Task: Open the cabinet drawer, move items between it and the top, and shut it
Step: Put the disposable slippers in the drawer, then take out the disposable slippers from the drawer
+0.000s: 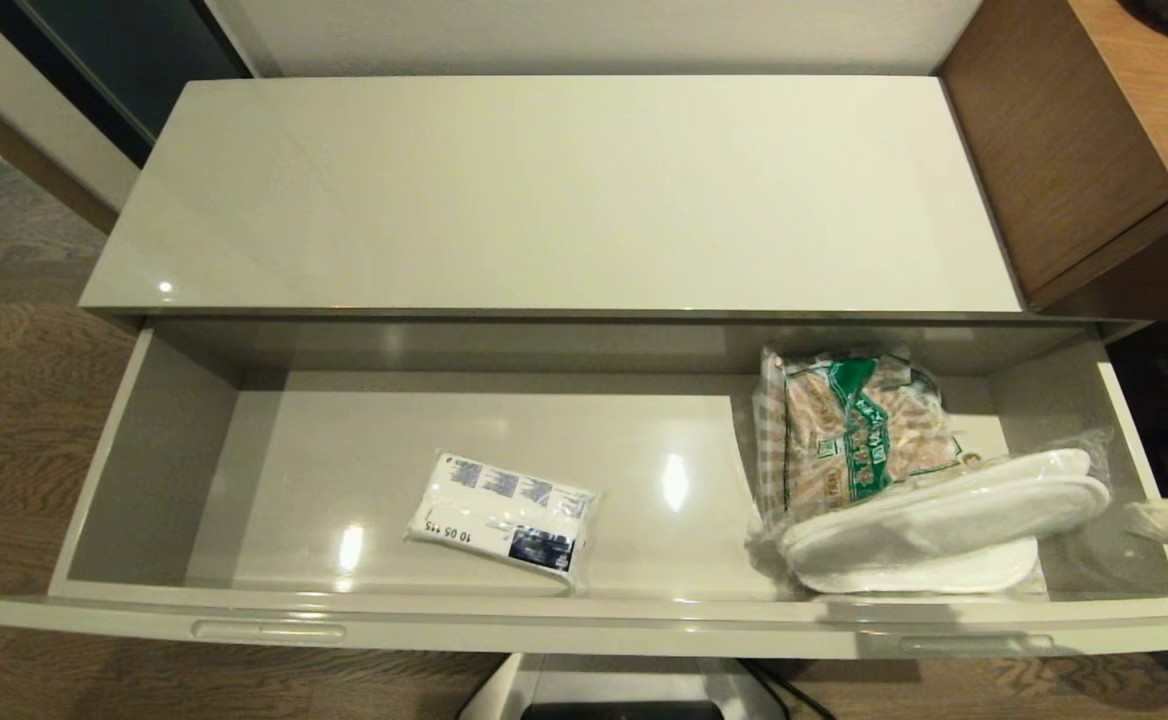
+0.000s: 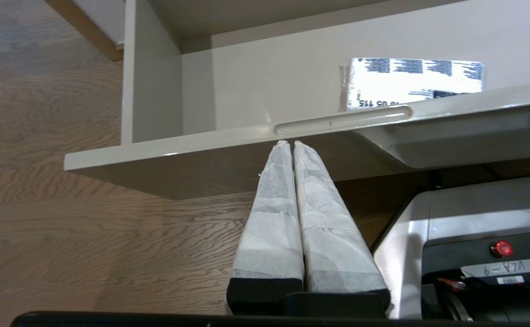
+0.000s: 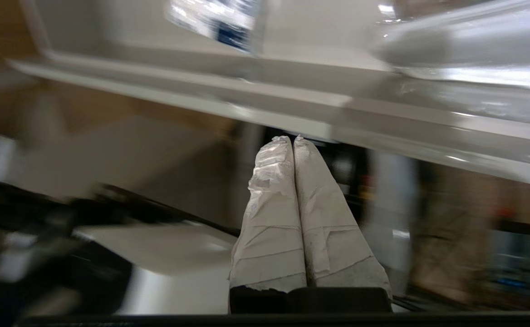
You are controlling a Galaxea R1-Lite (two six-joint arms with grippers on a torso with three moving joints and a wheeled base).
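drawer [image 1: 144, 470] open under top [image 1: 544, 190] | in drawer: 1 tissue pack [image 1: 504, 518] left-centre, 1 slippers pack [image 1: 944, 525] right, 1 snack bag [image 1: 859, 425] behind slippers | 2 handle slots [image 1: 267, 631] | left gripper [image 2: 291, 144] pressed together, empty, below drawer front | right gripper [image 3: 292, 140] pressed together, empty, by drawer's right end

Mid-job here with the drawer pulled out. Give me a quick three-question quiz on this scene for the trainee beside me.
1. True or false: the cabinet drawer stands open.
2. What lies partly on the snack bag? A) the tissue pack B) the wrapped slippers C) nothing
3. Fill in: the right gripper has its fingers ____, as does the left gripper, parked below the drawer's front rim.

Key
1. True. It is pulled out, and the top carries no items.
2. B. The slippers overlap the bag's near end at the drawer's right; the tissue pack lies apart, nearer the middle.
3. Shut. Each pair is pressed together and holds nothing.
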